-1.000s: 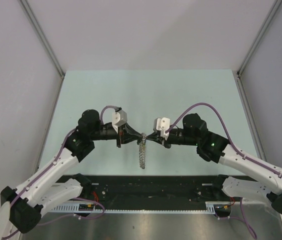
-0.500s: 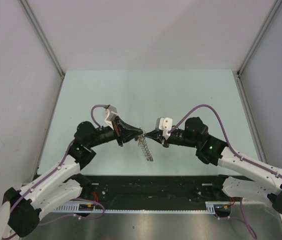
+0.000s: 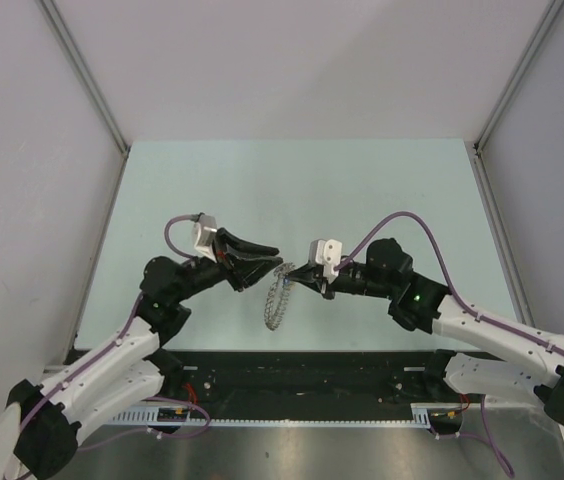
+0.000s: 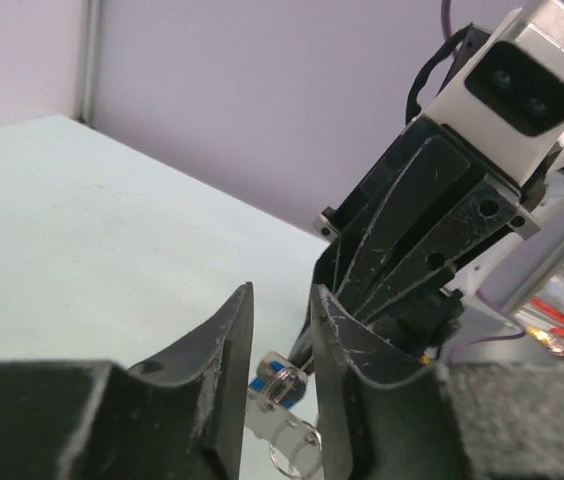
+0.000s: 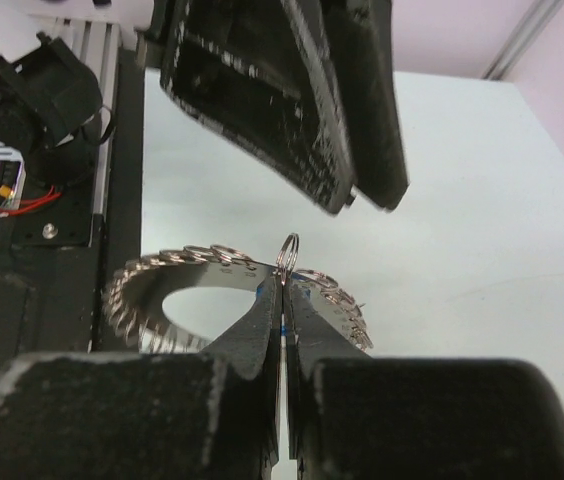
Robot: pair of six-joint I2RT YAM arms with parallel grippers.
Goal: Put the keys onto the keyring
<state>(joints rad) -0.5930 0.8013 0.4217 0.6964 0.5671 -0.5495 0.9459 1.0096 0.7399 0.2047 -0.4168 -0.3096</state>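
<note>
Left tool (image 3: pixel 269 265): narrow gap, gripping nothing, tips aimed right. Just past them shows a small blue-headed silver key (image 4: pixel 273 384). Large coiled silver metal keyring (image 5: pixel 162 262) hangs over the pale green tabletop (image 3: pixel 312 190), long axis dropping toward the bases. Right tool (image 3: pixel 296 276) is clamped on its top rim.

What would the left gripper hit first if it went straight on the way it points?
Probably the blue-headed key just ahead of the left gripper, pinched with the keyring in the shut right gripper; depth is unclear.
</note>
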